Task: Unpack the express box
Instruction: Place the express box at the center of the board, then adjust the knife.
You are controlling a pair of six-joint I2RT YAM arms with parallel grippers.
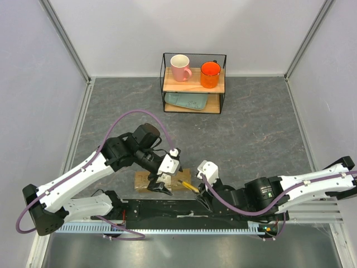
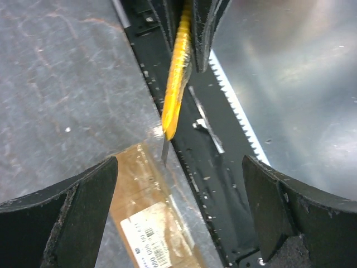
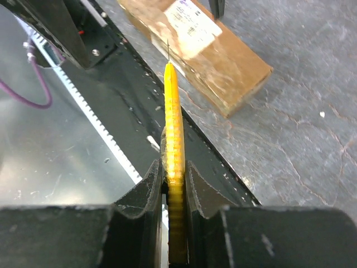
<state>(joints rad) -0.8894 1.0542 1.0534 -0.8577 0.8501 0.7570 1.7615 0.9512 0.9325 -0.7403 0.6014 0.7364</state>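
Right end effector [image 3: 174, 173] clamps yellow knife [image 3: 173, 123], blade [image 3: 168, 51] well above cropped express box [image 3: 223, 61]; left end effector [image 2: 178, 167] gapes empty.

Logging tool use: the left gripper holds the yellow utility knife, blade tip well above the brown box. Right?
No: it is the right gripper that holds the yellow utility knife, as the right wrist view shows; the blade tip is well above the brown box.

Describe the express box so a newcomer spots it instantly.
On the grey table, look near the front edge, under the left gripper. The express box is the flat brown cardboard parcel with a white shipping label; the thin yellow knife above it is in the right gripper.
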